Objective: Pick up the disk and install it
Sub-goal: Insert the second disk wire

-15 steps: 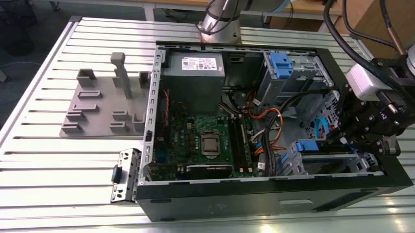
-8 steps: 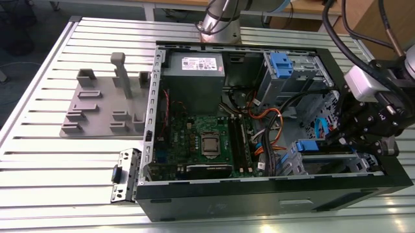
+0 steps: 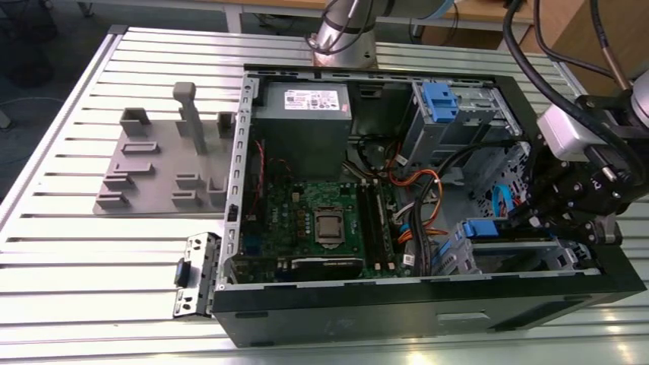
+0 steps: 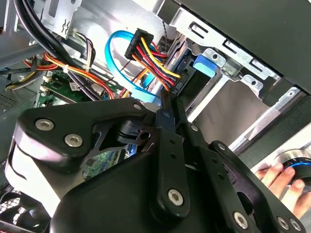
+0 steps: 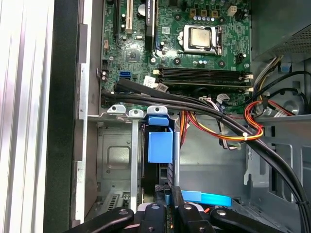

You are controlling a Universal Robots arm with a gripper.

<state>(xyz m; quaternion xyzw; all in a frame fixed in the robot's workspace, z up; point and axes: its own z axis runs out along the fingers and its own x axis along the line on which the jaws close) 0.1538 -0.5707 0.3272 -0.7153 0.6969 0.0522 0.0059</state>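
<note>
The disk (image 5: 159, 145) stands on edge in the metal drive bay (image 5: 114, 160) at the case's front corner, and its blue carrier bracket (image 3: 482, 228) shows above the slot. My gripper (image 5: 168, 206) hangs right over it, black fingers pressed together on the disk's near edge. In the second wrist view the fingertips (image 4: 166, 112) meet on a thin blue edge, with the carrier's blue tab (image 4: 204, 66) just beyond. In the exterior view the gripper (image 3: 530, 222) sits low over the bay on the exterior view's right.
The open computer case (image 3: 335, 323) lies on a slatted table. Thick black cables (image 5: 194, 104), red-yellow power wires (image 4: 150, 58) and a blue data cable (image 4: 116, 53) crowd the bay. A second blue carrier (image 3: 438, 99) sits in the upper cage. A hand (image 4: 277, 177) rests beside the case.
</note>
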